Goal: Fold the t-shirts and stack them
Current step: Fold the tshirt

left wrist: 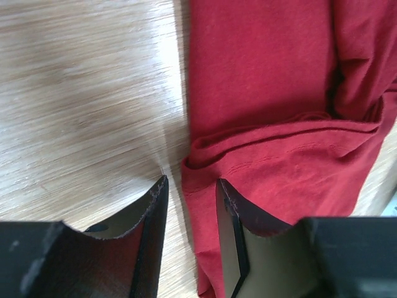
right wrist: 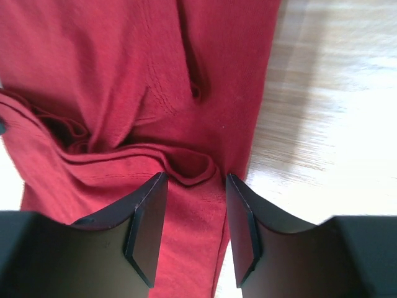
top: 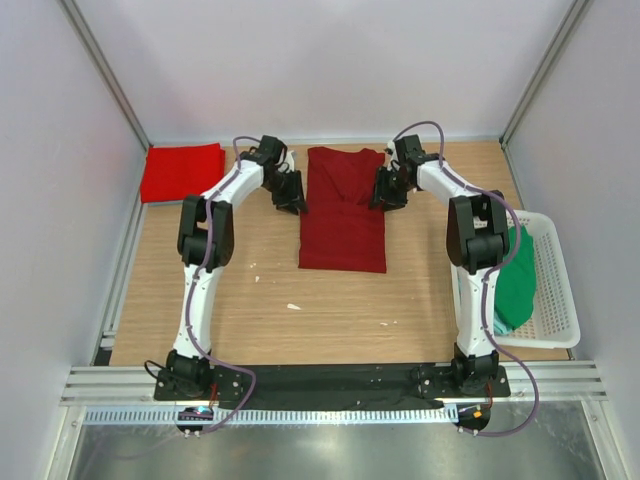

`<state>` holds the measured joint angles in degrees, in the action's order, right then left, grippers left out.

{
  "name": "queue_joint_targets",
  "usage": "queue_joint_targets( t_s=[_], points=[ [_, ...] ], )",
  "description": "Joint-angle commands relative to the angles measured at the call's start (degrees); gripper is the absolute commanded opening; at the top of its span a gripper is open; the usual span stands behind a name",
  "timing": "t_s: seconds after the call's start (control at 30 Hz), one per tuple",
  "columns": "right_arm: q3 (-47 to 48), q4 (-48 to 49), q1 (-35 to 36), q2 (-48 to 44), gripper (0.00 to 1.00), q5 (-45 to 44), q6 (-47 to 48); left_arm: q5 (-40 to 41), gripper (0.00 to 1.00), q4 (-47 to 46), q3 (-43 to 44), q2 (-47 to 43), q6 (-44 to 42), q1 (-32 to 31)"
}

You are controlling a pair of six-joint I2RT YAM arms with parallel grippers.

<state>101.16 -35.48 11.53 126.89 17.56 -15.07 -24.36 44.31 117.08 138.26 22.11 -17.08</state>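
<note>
A dark maroon t-shirt (top: 343, 210) lies on the table, folded into a long strip with its collar end toward the back. My left gripper (top: 292, 195) is at its left edge near the sleeve fold. In the left wrist view the gripper (left wrist: 192, 186) stands open, with the shirt (left wrist: 267, 74) edge and bare wood in the gap. My right gripper (top: 388, 190) is at the shirt's right edge. Close up, it (right wrist: 196, 180) stands open astride a bunched fold of the shirt (right wrist: 93, 62). A brighter red t-shirt (top: 182, 170) lies folded at the back left.
A white basket (top: 556, 300) stands at the right edge and holds a green t-shirt (top: 515, 280) over a bit of teal cloth (top: 498, 323). Small white scraps (top: 293, 306) lie on the wooden table (top: 330, 310). White walls close in the back and both sides.
</note>
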Motion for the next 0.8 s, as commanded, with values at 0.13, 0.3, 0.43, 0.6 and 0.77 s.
queue_joint_targets(
  t_s=[0.13,0.3,0.43,0.6,0.77],
  points=[
    [3.86,-1.51,1.12,1.07,0.47,-1.04,1.36,-2.36,0.33,-2.48,1.57,0.08,1.27,-0.06],
    [4.13,-1.17,1.21,1.34,0.45,-1.39,1.1,-3.06,0.31,-2.48,3.07,1.57,2.06,0.03],
    [4.74,-0.99,1.21,1.69,0.42,-2.09,1.18,-4.02,0.25,-4.23,3.16,2.28,3.99,-0.06],
    [6.94,-2.3,1.21,2.83,0.12,-2.44,1.45,-4.47,0.0,-5.56,3.86,2.02,5.58,0.2],
    [5.98,-3.8,1.21,-0.93,0.01,-4.64,1.09,-2.8,0.0,-7.22,0.8,-3.51,6.37,0.21]
  ],
)
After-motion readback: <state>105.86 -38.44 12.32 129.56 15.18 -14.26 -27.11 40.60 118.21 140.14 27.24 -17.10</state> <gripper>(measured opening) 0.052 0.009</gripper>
